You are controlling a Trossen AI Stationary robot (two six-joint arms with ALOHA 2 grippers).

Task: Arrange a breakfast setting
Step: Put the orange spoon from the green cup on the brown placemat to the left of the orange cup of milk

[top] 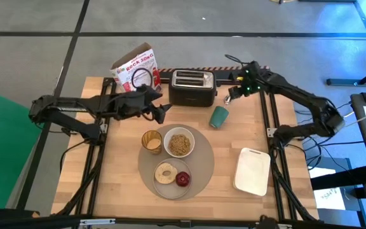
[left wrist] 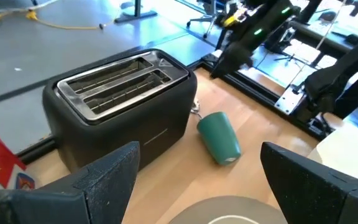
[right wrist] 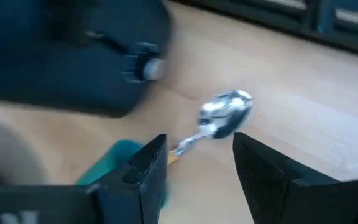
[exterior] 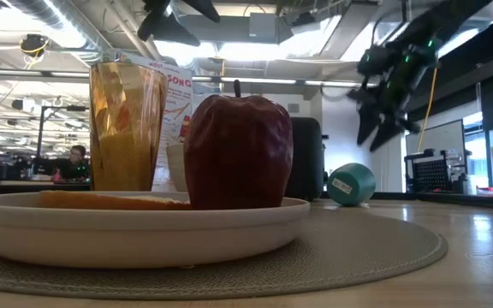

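From above, the placemat (top: 199, 170) holds an amber cup (top: 151, 140), a bowl (top: 179, 144) of cereal, and a plate (top: 172, 175) with bagel (top: 166, 172) and apple (top: 182, 179). The left gripper (top: 162, 112) is spread empty.

The right wrist shows the right gripper (right wrist: 196, 163) parted over a blurred spoon (right wrist: 219, 118), beside the toaster (right wrist: 61, 50) and a toppled green cup (right wrist: 114, 163).

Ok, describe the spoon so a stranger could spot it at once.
Start at the black toaster at the table's back edge. Just off its right end, a small spoon sticks out of the tipped-over teal cup, under the open right gripper. Look for its shiny metal bowl.
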